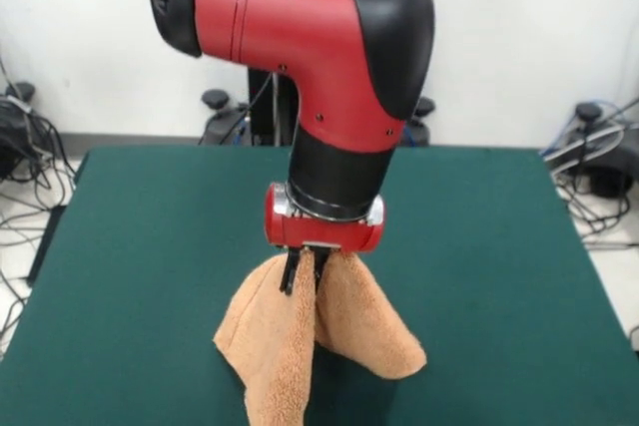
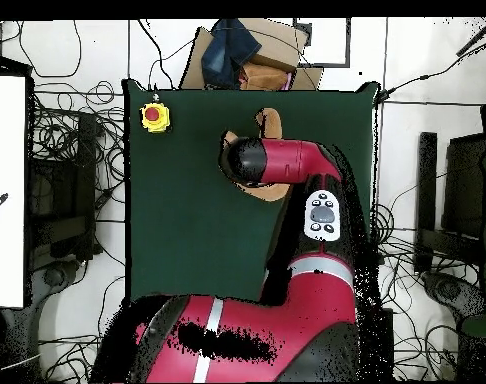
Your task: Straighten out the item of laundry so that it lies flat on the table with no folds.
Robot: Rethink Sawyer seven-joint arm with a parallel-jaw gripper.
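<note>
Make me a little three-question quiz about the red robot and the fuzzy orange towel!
1. True or false: the peach-orange fluffy terry-cloth towel lies flat on the dark green felt-topped table.
2. What does the red and black end effector pinch?
3. The yellow box with a red button sits: A) near a table corner B) on the towel.

Key: 1 false, it hangs bunched, lower ends on the table. 2 the towel's top. 3 A.

one towel (image 1: 300,341), peach-orange, the only cloth on the table. one green table (image 1: 499,246). one red and black arm (image 1: 329,57) with one gripper (image 1: 302,271). one yellow box with a red button (image 2: 155,117) sits on the table in the overhead view.
</note>
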